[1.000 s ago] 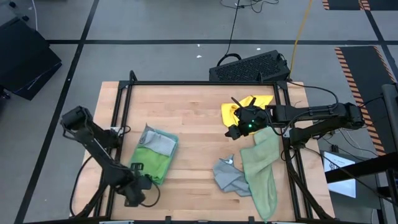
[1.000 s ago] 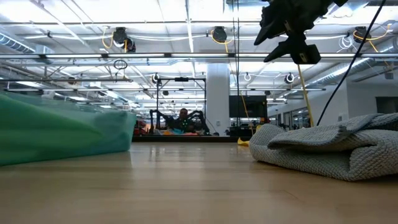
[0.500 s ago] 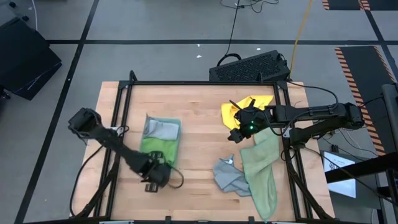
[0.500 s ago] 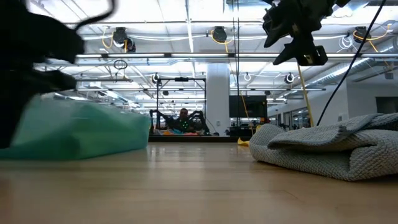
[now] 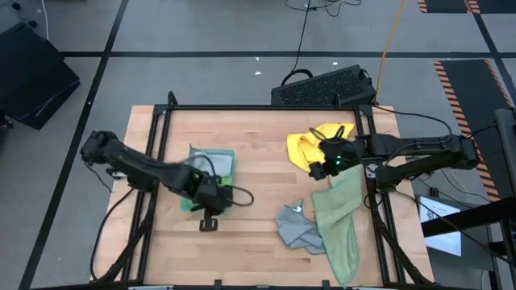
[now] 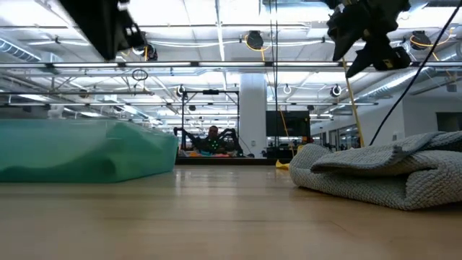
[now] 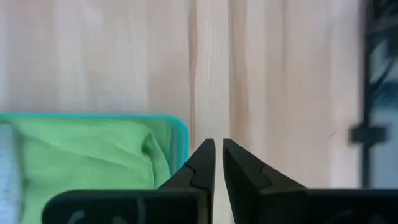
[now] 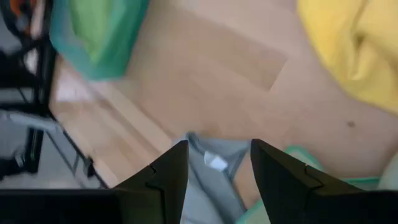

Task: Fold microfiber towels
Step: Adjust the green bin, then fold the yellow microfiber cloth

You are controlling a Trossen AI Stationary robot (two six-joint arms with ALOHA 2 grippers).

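Observation:
A teal plastic tub of folded microfiber towels, bright green with a light grey-blue one on top, lies flat at the table's left middle; the low view shows its teal side. My left gripper hangs shut above the wood just off the tub's near right corner. A crumpled yellow towel lies at the far right. Near it, my right gripper hovers open and empty. A pale sage towel and a grey towel lie bunched at the near right.
A black frame borders the table on its left, far and right sides. A dark keyboard-like case sits on the floor beyond the far edge. Bare wood lies between the tub and the right-hand towels.
My left gripper has swung from the table's near left corner toward the right and far side, rising, staying shut. The tub has slid a little toward the far edge and turned square to the table. My right gripper has drifted slightly toward the right edge.

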